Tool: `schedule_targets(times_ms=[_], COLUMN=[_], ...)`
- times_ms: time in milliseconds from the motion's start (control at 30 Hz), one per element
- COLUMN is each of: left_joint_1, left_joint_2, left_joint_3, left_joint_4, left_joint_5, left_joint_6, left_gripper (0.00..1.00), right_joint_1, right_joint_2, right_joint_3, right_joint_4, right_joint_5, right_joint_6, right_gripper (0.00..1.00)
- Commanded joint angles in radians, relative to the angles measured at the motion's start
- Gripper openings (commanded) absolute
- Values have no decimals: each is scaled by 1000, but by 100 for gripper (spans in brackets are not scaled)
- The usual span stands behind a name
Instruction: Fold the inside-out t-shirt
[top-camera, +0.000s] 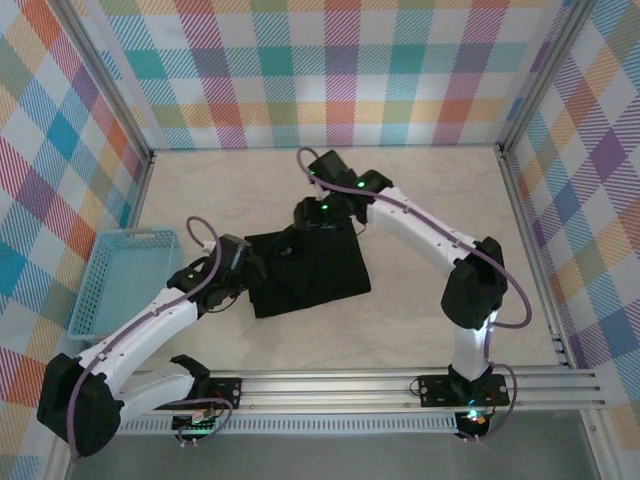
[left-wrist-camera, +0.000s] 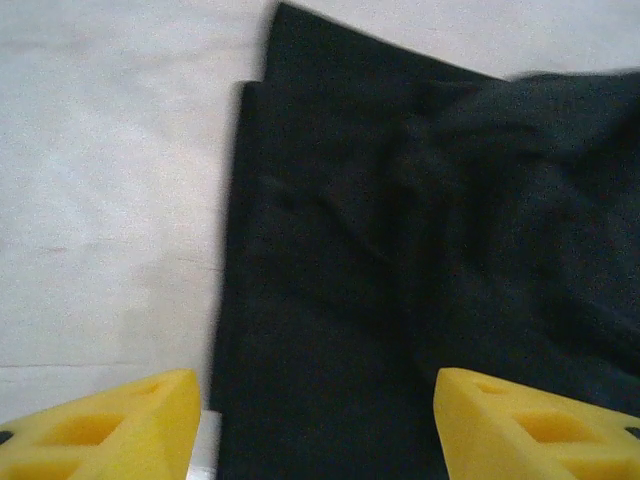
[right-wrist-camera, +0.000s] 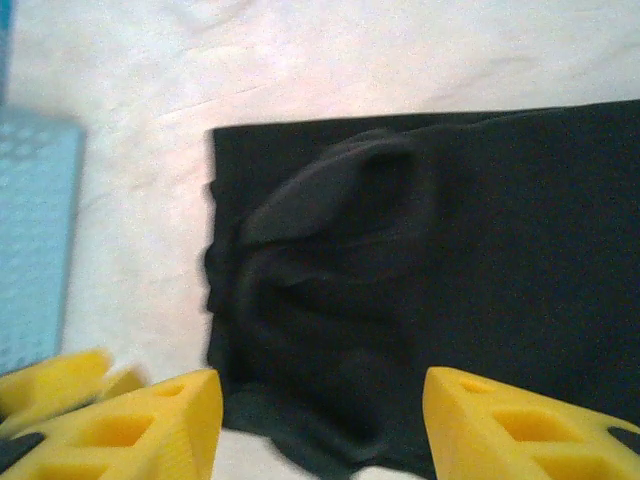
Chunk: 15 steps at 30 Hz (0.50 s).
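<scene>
T-shirt (top-camera: 308, 270): black, lying flat on the pale table (top-camera: 430, 200) near its middle, folded into a rough square. The top layer is rumpled. The right wrist view shows a raised ridge and bunched folds near one edge of the cloth (right-wrist-camera: 420, 280). The left wrist view shows two layers stepped at the far corner and soft creases across the cloth (left-wrist-camera: 400, 260).

Basket (top-camera: 125, 280): light blue plastic, at the table's left side, well apart from the t-shirt. Its floor shows plain blue from rim to rim. A blurred strip of it sits at the left of the right wrist view (right-wrist-camera: 35, 240).

Left arm: reaches low from the near-left corner, forward and to the right. The left gripper (top-camera: 255, 275) is at the t-shirt's left edge. In its wrist view the yellow fingers stand apart with nothing gripped (left-wrist-camera: 320, 415). One finger is over bare table and the other over black cloth, and the t-shirt's edge runs up between them.

Right arm: rises from the near-right base, bends at the elbow on the right, then runs back and left. The right gripper (top-camera: 315, 222) is at the t-shirt's far edge. Its fingers are also spread and hold nothing (right-wrist-camera: 320, 415), and the bunched part of the cloth lies in the gap below them. Whether either gripper's fingertips touch the fabric cannot be told.
</scene>
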Motion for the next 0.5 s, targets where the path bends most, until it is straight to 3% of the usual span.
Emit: schedule_targets(times_ms=[0,233,367,467], left_joint_1=[-136,-327,-358,-340], left_joint_2=[51,337,498,571], left_joint_3=[104,285,328,315], left_joint_4=[-25,105,205,224], left_joint_5=[-56,-34,21,-6], left_joint_6=[16,3,-8,-34], left_gripper=[63,63,62,62], right_joint_1=[-87,-159,-177,-192], right_joint_2=[21,206,308,344], right_joint_3=[-76,43,97,71], right_joint_4=[89,96,87,101], right_joint_5=[-16,-97,-115,-118], right_joint_6=[-69,-136,-130,-123], right_gripper=[52,43,40,37])
